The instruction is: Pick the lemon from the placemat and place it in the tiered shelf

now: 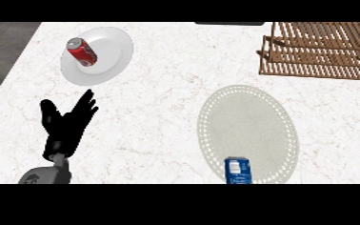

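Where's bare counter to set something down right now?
Widest bare stretch: between the white plate with the red can and the placemat. The placemat is free except for the blue carton. The wooden shelf crowds the far right; the left hand rests lower left.

A placemat (247,133) lies on the counter (169,86), right of centre, with a carton (238,171) on its near edge. The tiered shelf (313,50) stands behind the placemat to its right. A plate (112,52) carrying a can (82,51) sits far left behind it. The left hand (67,124) rests left of the placemat.
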{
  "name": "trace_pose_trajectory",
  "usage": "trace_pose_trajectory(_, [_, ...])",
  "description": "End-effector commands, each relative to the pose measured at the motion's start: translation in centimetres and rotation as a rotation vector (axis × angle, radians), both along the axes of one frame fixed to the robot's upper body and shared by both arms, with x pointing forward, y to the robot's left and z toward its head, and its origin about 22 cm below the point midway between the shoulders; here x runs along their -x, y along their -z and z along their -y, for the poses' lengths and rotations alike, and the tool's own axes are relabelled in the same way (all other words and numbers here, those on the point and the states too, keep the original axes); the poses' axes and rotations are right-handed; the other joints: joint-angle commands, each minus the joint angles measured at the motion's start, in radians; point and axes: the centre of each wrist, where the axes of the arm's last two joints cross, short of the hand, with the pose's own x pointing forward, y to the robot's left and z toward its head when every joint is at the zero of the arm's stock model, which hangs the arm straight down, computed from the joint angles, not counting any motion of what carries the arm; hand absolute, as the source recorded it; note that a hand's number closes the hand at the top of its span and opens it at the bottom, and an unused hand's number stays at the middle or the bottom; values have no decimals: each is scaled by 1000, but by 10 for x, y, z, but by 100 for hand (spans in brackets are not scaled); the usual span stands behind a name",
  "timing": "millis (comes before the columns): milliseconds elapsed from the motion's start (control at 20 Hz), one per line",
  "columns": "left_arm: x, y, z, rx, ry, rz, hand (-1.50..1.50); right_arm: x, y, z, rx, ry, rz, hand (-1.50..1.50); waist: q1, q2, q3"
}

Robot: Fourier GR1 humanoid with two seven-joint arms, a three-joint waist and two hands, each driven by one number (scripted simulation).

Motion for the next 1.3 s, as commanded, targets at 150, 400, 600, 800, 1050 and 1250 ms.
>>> trace_pose_trajectory(150, [7, 6, -1, 5, -1, -41, 0, -22, 28, -1, 31, 16, 9, 150, 0, 3, -3])
trace_pose_trajectory(400, [-2, -3, 10, 3, 1, -40, 0, -26, 23, 2, 3, -19, 64, 150, 3, 4, -3])
trace_pose_trajectory(600, [-2, 0, -2, 14, 7, -59, 0, -27, 26, 8, 6, -45, 55, 150, -2, 4, -3])
trace_pose_trajectory(800, [8, 4, -3, 4, 3, -40, 0, -23, 17, 14, 21, -37, 23, 150, 1, 3, -3])
trace_pose_trajectory(1050, [0, -3, 8, 16, 10, -53, 0, -31, 27, 9, -164, 19, 62, 150, 0, 3, -3])
trace_pose_trajectory(1250, [-1, 7, -10, 15, -15, -58, 0, -25, 9, 15, -272, 37, 115, -150, 0, 7, -3])
